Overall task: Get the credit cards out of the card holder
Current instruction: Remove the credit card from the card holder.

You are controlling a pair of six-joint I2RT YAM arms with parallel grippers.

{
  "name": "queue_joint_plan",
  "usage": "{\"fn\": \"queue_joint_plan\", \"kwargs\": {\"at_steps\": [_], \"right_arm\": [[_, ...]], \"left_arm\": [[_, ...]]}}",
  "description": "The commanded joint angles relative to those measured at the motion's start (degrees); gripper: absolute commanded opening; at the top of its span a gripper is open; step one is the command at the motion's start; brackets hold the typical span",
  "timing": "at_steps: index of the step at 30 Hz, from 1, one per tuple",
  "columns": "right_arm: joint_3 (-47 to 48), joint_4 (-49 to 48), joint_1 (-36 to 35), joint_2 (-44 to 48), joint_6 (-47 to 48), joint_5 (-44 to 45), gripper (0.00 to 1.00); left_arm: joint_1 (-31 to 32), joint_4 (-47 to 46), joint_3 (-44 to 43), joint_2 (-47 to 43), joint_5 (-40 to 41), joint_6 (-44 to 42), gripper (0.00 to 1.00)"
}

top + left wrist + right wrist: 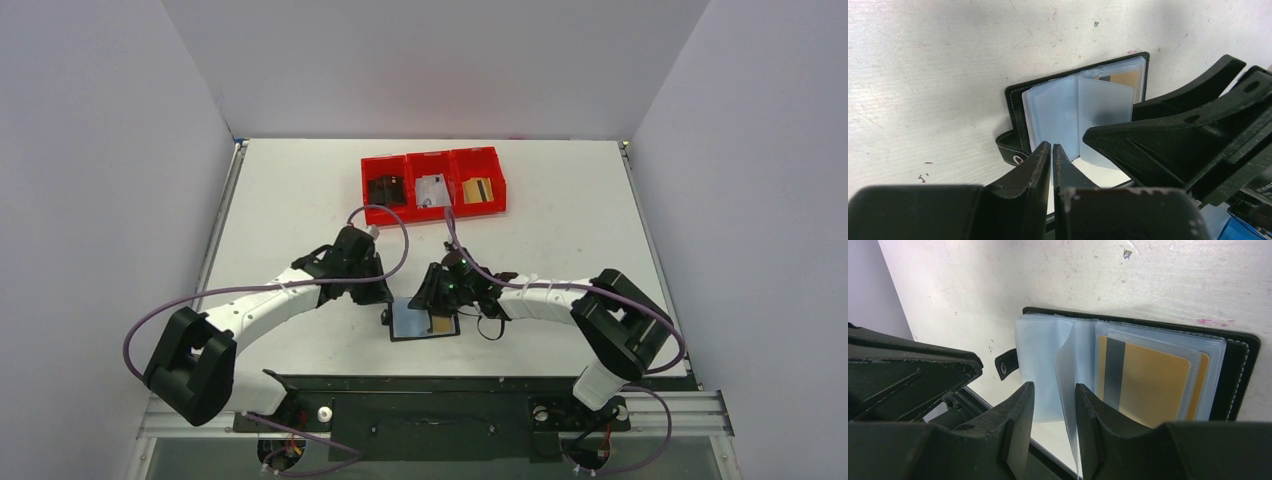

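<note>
Card holder: one black card holder [1243, 380] is lying open, face up, on the tabletop [300, 200], near its near edge and between the two tools.
Snap tab: one tab [1005, 367] is sticking out from the holder's left cover.
Clear sleeves: a stack of bluish clear sleeves [1040, 360] is fanning across both halves. One sleeve leaf [1068, 375] is standing up at the spine.
Cards in the holder: one gold card [1153, 385] with a dark stripe [1114, 370] is showing, sitting inside the sleeves of the right half. Whether more cards are lying under it I cannot tell.
Right tool: the right tool [1054, 390] is hovering over the spine with its jaws partly apart, released. The upright leaf is passing through the gap, leaning on one finger and clear of the other.
Left tool: the left tool [1052, 147] is clenched, its tips hovering above the holder's far left corner.
Red bins: three red bins [430, 157] are standing in a row at the far side, well apart from the holder.
Bin contents: each bin is holding one thing, from left to right: a black flat item [385, 188], a white-grey card [432, 188] and a second gold card [478, 188].
</note>
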State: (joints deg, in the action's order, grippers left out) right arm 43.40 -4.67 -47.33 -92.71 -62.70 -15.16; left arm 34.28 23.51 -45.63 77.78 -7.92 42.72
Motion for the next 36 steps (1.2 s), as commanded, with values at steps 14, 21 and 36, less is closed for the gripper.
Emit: {"fn": "queue_joint_plan", "kwargs": {"at_steps": [14,21,36], "right_arm": [[9.07,-1.68,-4.78,-6.58,-0.21,0.73,0.46],[8.46,-2.94,-4.87,-9.92,-0.46,0.97,0.47],[8.89,8.61,-3.20,2.13,2.95,8.46,0.47]], "left_arm": [[-1.71,4.09,-1.56,-5.67,-0.70,-2.23,0.05],[-1.74,4.12,-1.73,-6.05,-2.14,-2.29,0.05],[-2.02,3.77,-5.35,-6.29,-7.02,-1.28,0.11]]}}
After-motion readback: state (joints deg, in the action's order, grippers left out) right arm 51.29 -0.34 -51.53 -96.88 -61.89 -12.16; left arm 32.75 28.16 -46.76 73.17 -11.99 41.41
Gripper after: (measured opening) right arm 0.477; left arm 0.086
